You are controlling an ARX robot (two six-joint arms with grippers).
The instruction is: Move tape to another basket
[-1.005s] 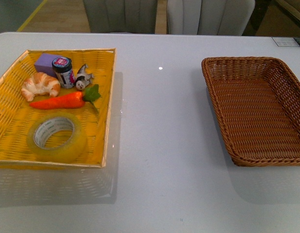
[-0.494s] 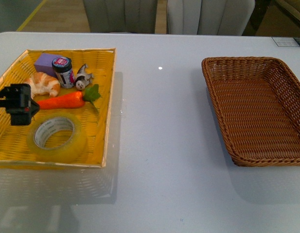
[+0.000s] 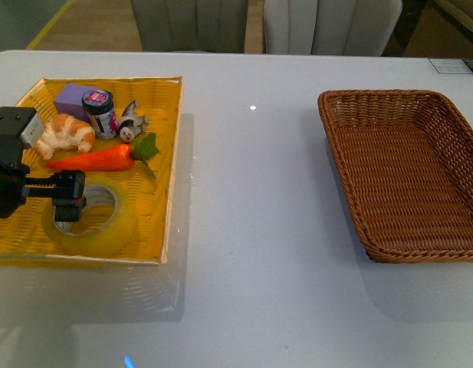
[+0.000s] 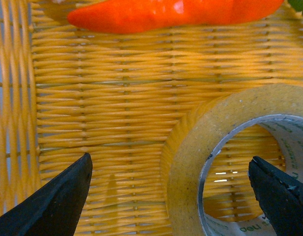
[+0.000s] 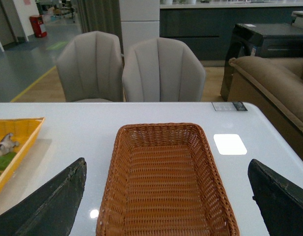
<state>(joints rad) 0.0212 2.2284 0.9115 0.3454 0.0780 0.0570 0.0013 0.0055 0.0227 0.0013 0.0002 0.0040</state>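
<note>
In the shallow bright yellow woven tray [image 3: 144, 100], at the left of the white counter [image 3: 251, 230]: the wide roll of yellowish translucent packing tape [image 3: 113, 226] lies flat near the tray's front edge. A toy orange carrot [image 3: 94, 159] lies just behind it.

Left gripper [image 3: 73, 198] hangs over the roll with its jaws released and spread wide, holding nothing. In the left wrist view one jaw sits over bare weave outside the roll and the other over the hollow core, so the roll's wall [image 4: 190, 147] lies between them. Cannot tell whether either jaw touches it.

Right gripper [image 5: 168, 201] has its jaws parted and empty, short of the deep dark brown wicker basket [image 3: 405, 176], which sits well apart at the counter's right and holds nothing.

Step in hand, by my reading: the reach for the pickup, with the grasp not yet made. The next move calls for lowering until the jaws bracket the wall, clenching on it, then lifting clear of the tray rim and the carrot.
</note>
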